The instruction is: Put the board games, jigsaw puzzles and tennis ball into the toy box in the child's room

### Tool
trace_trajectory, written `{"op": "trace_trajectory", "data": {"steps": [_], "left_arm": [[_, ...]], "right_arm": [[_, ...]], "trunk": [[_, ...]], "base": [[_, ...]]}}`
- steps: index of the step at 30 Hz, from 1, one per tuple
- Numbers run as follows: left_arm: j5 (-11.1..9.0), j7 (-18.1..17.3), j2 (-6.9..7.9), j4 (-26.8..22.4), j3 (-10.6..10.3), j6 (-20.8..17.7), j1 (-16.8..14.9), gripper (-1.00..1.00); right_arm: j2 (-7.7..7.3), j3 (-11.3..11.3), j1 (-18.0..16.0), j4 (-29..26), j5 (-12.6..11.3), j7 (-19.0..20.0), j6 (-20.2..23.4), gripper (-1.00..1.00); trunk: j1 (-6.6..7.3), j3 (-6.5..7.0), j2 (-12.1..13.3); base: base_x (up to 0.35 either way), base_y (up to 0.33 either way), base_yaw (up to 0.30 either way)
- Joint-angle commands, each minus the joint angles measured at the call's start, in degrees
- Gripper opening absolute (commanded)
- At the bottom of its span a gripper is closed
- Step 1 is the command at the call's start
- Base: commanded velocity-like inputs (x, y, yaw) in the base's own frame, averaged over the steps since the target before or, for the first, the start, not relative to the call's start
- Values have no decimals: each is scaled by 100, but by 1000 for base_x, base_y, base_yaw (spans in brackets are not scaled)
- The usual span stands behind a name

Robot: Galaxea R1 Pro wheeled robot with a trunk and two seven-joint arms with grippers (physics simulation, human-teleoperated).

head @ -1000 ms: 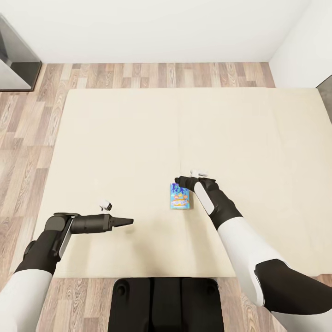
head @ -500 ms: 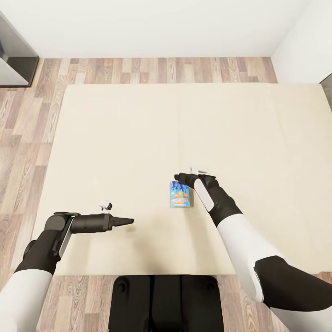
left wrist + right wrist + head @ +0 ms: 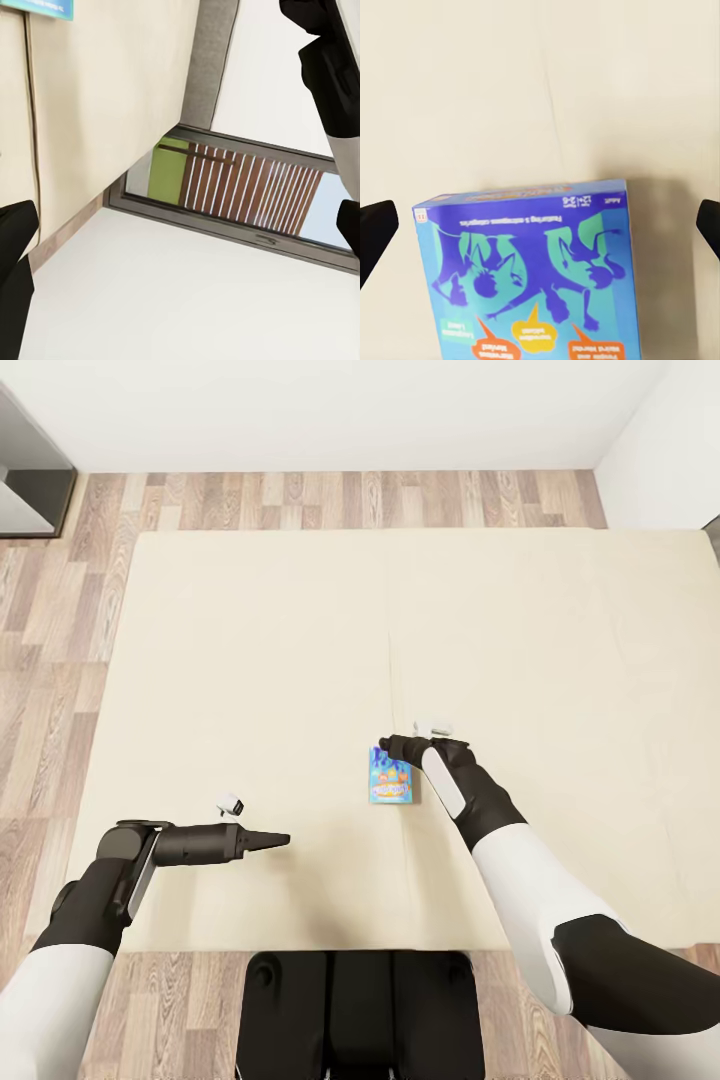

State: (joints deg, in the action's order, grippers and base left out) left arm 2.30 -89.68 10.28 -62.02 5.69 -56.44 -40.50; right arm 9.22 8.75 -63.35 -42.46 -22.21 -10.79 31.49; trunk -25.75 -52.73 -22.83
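Note:
A small, mostly blue board game (image 3: pixel 390 778) lies flat on the beige mattress of the bed (image 3: pixel 250 660), near its middle seam. My right gripper (image 3: pixel 388 746) hangs over the game's far end. In the right wrist view the same board game (image 3: pixel 529 274) lies between and beyond the black fingertips (image 3: pixel 375 232), which stand wide apart, so my right gripper (image 3: pixel 540 229) is open. My left gripper (image 3: pixel 275 841) is over bare mattress to the game's left, open and empty, and a corner of the board game (image 3: pixel 37 6) shows in its wrist view.
Wood-plank floor (image 3: pixel 60 600) runs around the bed's left and far sides. A dark grey unit (image 3: pixel 30 500) stands at the far left corner and white walls (image 3: pixel 350 410) close the far side and right. A dark-framed window (image 3: pixel 232 199) shows in the left wrist view.
The whole head picture has shifted a little, so the camera has moved. Both arms hold nearly the same pose, and the board game lies where it was.

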Motion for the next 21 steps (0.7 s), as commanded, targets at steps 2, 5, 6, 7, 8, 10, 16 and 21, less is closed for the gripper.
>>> {"op": "trace_trajectory", "data": {"steps": [2, 5, 6, 7, 8, 10, 16, 21], "left_arm": [[25, -32, 0, -4, 3, -60, -1, 100], [25, -32, 0, -4, 3, -60, -1, 100], [25, -32, 0, -4, 3, -60, -1, 100], [25, -32, 0, -4, 3, -60, -1, 100], [25, -32, 0, -4, 3, -60, -1, 100], [25, -32, 0, -4, 3, -60, -1, 100], [25, -32, 0, -4, 9, -60, -1, 100], [25, -32, 0, -4, 7, -60, -1, 100]], "right_arm": [[-5, 20, -2, -8, -62, -54, 15, 100], [-11, 21, -2, -6, -61, -54, 15, 100], [-12, 21, -2, -7, -60, -54, 15, 100], [-14, 19, -2, -7, -57, -54, 15, 100], [-15, 17, -4, -9, -53, -53, 15, 100], [-14, 16, -17, -12, -49, -50, 15, 100], [-6, 26, -266, -24, -45, -49, 23, 100], [7, 24, -370, -31, -40, -52, 143, 100]], "trunk": [[-3, -25, -9], [-3, -53, -9], [-3, -62, -9], [-3, -72, -9], [-3, -81, -9], [-3, -100, -9], [-3, -156, -9], [-3, -203, -9]], "base": [[0, 0, 0], [0, 0, 0], [0, 0, 0], [0, 0, 0], [0, 0, 0], [0, 0, 0], [0, 0, 0], [0, 0, 0]]}}
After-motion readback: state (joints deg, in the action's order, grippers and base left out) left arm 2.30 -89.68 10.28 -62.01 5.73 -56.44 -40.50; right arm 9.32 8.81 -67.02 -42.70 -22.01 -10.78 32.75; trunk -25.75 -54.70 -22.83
